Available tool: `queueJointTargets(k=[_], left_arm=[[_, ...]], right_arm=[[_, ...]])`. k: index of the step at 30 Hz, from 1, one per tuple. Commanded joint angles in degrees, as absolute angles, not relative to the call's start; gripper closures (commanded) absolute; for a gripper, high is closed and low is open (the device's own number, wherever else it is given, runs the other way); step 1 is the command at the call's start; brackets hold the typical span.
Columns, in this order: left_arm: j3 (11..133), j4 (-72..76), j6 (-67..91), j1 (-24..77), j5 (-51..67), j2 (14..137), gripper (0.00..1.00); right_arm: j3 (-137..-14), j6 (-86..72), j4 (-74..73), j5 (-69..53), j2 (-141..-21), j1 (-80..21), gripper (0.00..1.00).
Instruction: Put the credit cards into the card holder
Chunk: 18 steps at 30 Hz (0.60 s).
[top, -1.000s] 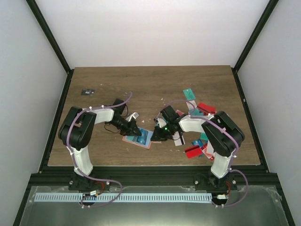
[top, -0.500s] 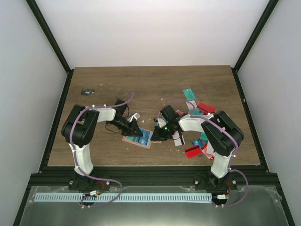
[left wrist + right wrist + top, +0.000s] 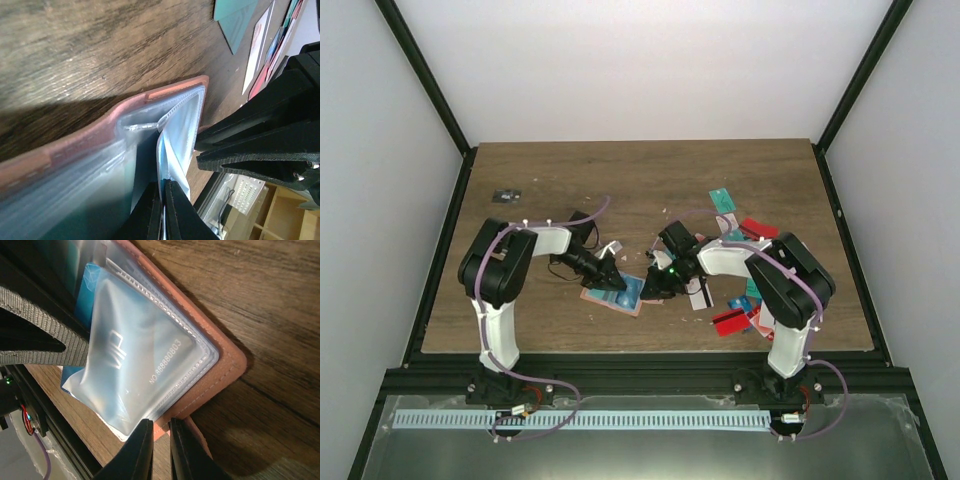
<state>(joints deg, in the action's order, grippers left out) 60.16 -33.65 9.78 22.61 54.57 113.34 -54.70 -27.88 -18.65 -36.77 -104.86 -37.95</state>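
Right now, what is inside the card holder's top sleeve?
A blue card with an embossed number shows through the clear top sleeve of the holder; lower sleeves are covered.

— What is the table (image 3: 75,45) made of?
— Wood, matt, with a rough, streaky grain.
— And the card holder (image 3: 227,365)?
— The salmon cover looks like leather: soft, matt, stitched along the edge. Its sleeves (image 3: 145,355) are clear plastic, glossy and a little wrinkled, with pressed seams.
— The loose credit cards (image 3: 732,322)?
— Smooth plastic with a slight sheen.
— The right gripper (image 3: 159,426)?
— Its fingers (image 3: 260,125) are black matt plastic with fine layered ridges. One pad (image 3: 55,342) of the left gripper (image 3: 161,190) is grey and looks coarse and woven.
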Motion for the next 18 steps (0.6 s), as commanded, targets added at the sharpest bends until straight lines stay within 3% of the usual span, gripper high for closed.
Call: queueJointTargets(k=[1, 9, 15, 18], left_arm=[[60.6, -33.7, 8.0, 24.4, 53.0, 116.0, 0.96], [61.8, -35.9, 7.4, 25.2, 51.4, 115.2, 0.96], [61.8, -37.2, 9.0, 25.2, 43.8, 110.1, 0.72], [62.2, -38.2, 9.4, 25.2, 42.3, 108.5, 0.67]], right_arm=[[-55.6, -26.2, -16.0, -32.7, -109.7, -38.9, 0.87], [-56.0, -24.9, -16.7, -32.2, -110.0, -38.8, 0.87], [-55.9, -24.2, -17.6, -31.9, -109.7, -38.7, 0.87], [-55.5, -24.2, -17.8, -31.9, -109.2, -38.8, 0.87]])
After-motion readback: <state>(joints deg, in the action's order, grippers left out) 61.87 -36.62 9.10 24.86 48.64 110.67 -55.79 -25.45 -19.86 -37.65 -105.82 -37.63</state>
